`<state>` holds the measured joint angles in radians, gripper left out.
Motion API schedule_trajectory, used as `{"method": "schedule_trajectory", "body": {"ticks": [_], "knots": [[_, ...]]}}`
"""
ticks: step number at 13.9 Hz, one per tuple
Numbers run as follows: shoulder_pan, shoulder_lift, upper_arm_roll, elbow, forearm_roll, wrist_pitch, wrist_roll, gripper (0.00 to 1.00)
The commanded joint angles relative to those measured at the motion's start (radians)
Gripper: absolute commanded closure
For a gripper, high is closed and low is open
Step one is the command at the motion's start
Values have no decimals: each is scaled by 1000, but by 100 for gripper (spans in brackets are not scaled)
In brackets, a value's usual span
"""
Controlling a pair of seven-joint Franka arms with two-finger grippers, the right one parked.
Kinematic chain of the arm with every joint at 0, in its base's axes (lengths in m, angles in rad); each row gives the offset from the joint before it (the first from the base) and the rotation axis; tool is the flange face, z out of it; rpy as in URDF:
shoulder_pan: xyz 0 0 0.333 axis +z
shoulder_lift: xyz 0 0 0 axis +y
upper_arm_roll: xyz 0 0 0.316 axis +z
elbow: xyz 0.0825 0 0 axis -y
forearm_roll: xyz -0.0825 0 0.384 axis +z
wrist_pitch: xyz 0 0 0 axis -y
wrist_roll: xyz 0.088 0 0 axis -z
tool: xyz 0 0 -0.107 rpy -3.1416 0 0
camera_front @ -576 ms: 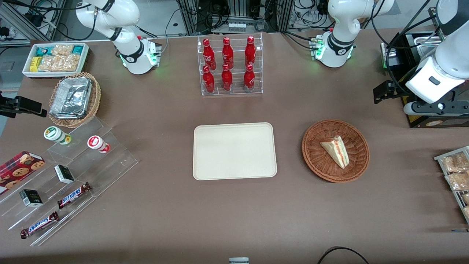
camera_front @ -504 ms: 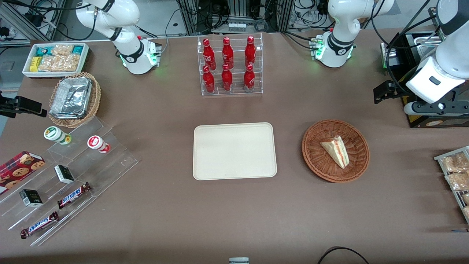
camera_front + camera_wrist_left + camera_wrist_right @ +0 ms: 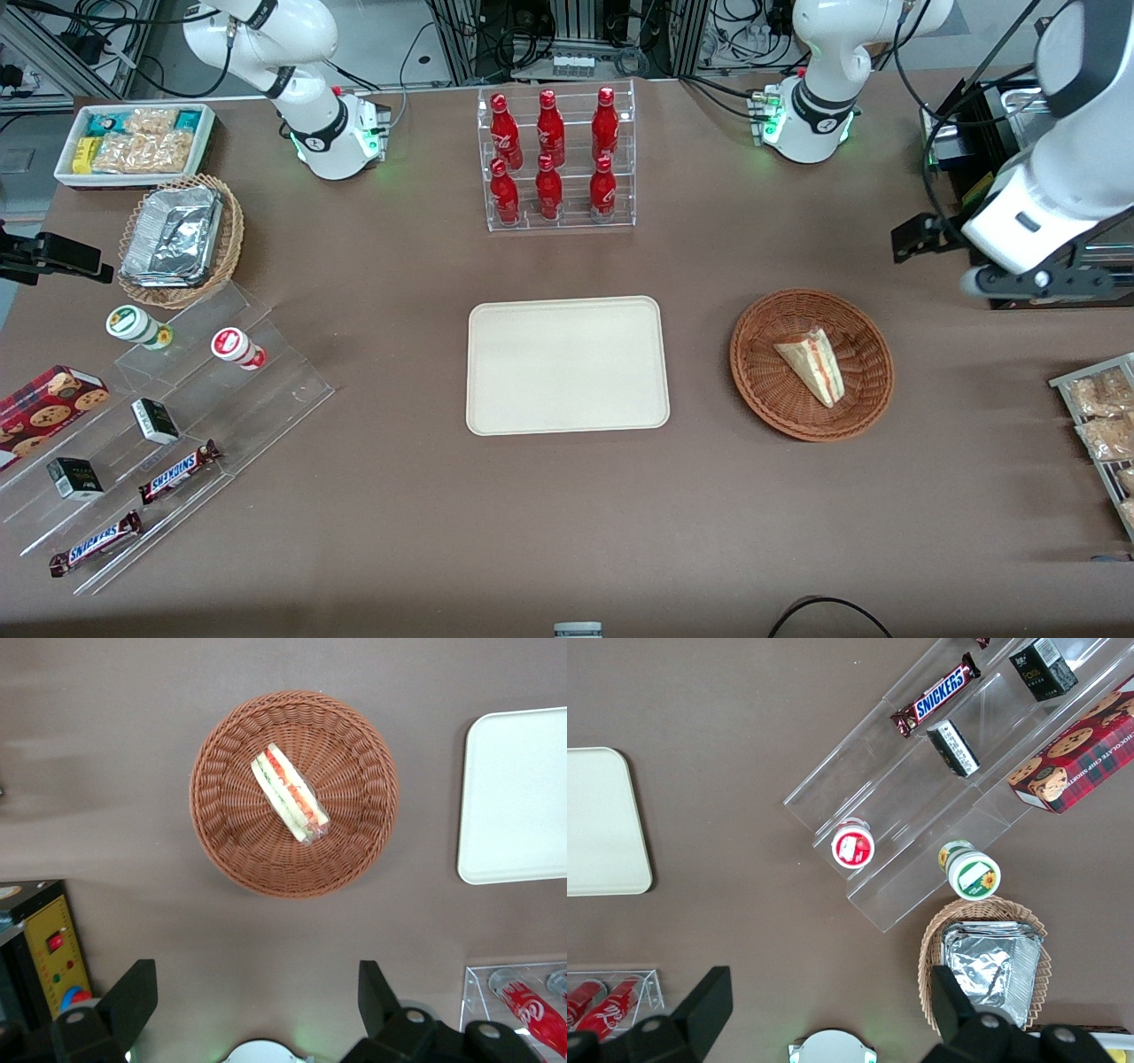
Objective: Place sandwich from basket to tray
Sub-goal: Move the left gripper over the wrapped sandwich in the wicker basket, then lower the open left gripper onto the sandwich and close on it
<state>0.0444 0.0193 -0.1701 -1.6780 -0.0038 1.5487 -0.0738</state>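
The sandwich (image 3: 812,363), a pale wedge with red and green filling, lies in the round reddish-brown basket (image 3: 762,390). The cream tray (image 3: 567,365) lies flat beside the basket, toward the parked arm's end, with nothing on it. My left gripper (image 3: 1032,283) hangs high above the table, off the basket toward the working arm's end and farther from the front camera. In the left wrist view the gripper (image 3: 255,983) is open and empty, with the sandwich (image 3: 289,794), the basket (image 3: 221,842) and a corner of the tray (image 3: 514,797) well below it.
A clear rack of red bottles (image 3: 556,159) stands farther back than the tray. A black box (image 3: 1054,292) and a rack of snack packets (image 3: 1099,416) sit at the working arm's end. Clear steps with snacks (image 3: 159,443) and a foil-tray basket (image 3: 182,239) lie toward the parked arm's end.
My left gripper has shifted a little toward the basket. The sandwich, basket and tray have not moved.
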Motion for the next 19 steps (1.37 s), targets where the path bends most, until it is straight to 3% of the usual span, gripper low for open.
{"method": "schedule_trajectory", "body": {"ticks": [1, 11, 19], "knots": [[5, -35, -8, -132, -4, 105, 16, 0], [0, -61, -12, -532, -2, 626, -41, 0], [-41, 42, -19, -551, -2, 767, -567, 0]]}}
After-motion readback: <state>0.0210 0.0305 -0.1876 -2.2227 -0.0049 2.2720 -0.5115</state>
